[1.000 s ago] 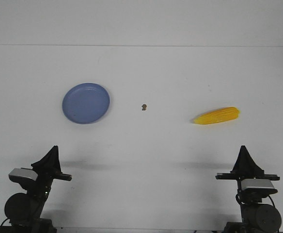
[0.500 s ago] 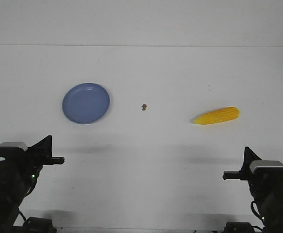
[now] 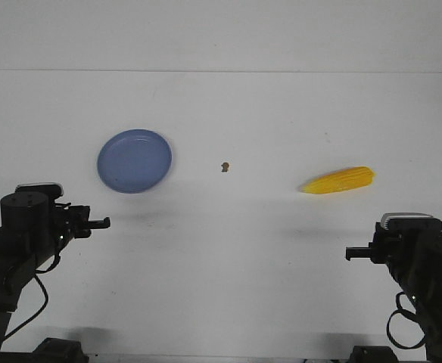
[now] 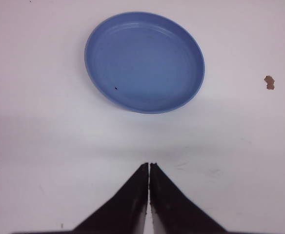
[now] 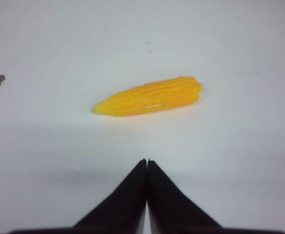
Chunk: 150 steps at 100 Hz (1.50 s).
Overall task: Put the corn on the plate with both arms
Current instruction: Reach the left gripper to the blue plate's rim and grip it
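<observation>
No writing or brand mark shows anywhere. The corn (image 3: 337, 181) lies on the white table (image 3: 228, 257) at the right, its long axis running left to right, pointed end leftward, blunt end slightly farther. The plate (image 3: 134, 160) sits well apart at the left. Left hand (image 4: 149, 168) and right hand (image 5: 147, 163) both hover with fingers pressed together, holding nothing.

The plate (image 3: 134, 160) is sitting on the left half of the table (image 3: 228, 249), about midway between the far and near edges. The corn (image 3: 337, 181) is lying well apart on the right half, pointed end toward the plate. A small speck (image 3: 225, 166) is resting between them, nearer the plate.
</observation>
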{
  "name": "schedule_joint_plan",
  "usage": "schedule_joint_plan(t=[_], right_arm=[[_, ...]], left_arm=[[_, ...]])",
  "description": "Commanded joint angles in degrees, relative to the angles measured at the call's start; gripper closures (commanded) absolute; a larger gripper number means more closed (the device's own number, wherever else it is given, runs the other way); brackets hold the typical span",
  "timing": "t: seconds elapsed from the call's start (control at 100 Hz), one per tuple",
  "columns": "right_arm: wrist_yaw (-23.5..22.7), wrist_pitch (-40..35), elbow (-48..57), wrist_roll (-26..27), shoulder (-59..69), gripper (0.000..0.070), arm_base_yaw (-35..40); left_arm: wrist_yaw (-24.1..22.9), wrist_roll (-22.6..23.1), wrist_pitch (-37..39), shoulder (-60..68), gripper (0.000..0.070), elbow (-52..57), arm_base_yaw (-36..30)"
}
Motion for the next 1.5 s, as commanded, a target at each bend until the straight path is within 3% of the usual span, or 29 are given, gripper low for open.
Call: schedule_joint_plan(t=[0.0, 0.17, 0.23, 0.28, 0.4, 0.45, 0.53, 0.76, 0.87, 1.11, 1.49], right_arm=[[-0.13, 0.20, 1.01, -0.22, -0.22, 0.0700, 0.04], [-0.15, -0.28, 1.01, -0.17, -0.83, 0.0700, 0.07], [-0.24, -0.79, 1.01, -0.20, -0.85, 0.0658, 0.09], [-0.26, -1.11, 1.01, -0.20, -0.85, 0.0543, 0.24], [-0.22, -1.38, 1.01, -0.20, -0.85, 0.0137, 0.50], [-0.17, -1.36, 1.01, -0.17, -0.87, 0.0048, 0.68], [-0.20, -1.33, 1.01, -0.17, -0.87, 0.0041, 0.70], [-0.15, -0.72, 1.01, 0.24, -0.79, 0.0042, 0.70], [-0.15, -0.68, 1.01, 0.26, -0.74, 0.0043, 0.70], [-0.15, -0.68, 1.01, 0.24, -0.74, 0.0043, 0.70], [-0.20, -0.70, 1.01, 0.24, -0.74, 0.0043, 0.83]], left_arm=[[-0.15, 1.55, 0.28, 0.44, 0.0685, 1.07, -0.04], [-0.15, 1.53, 0.31, 0.35, 0.0684, 1.07, -0.04], [-0.15, 1.53, 0.33, 0.35, 0.0674, 1.07, -0.04], [-0.15, 1.53, 0.33, 0.35, 0.0620, 1.07, -0.04], [-0.15, 1.51, 0.33, 0.35, 0.0385, 1.07, -0.04], [-0.15, 1.49, 0.33, 0.35, 0.0303, 1.07, -0.04], [-0.15, 1.51, 0.31, 0.35, 0.0228, 1.07, -0.04], [-0.17, 1.57, 2.99, 1.57, 0.0221, 1.07, -0.02], [-0.17, 1.55, 8.00, 5.31, 0.0153, 1.14, 0.85], [-0.17, 0.68, 13.75, 23.65, 0.0154, 6.38, 6.78], [-0.17, 1.95, 13.88, 50.45, 0.0154, 23.28, 9.92]])
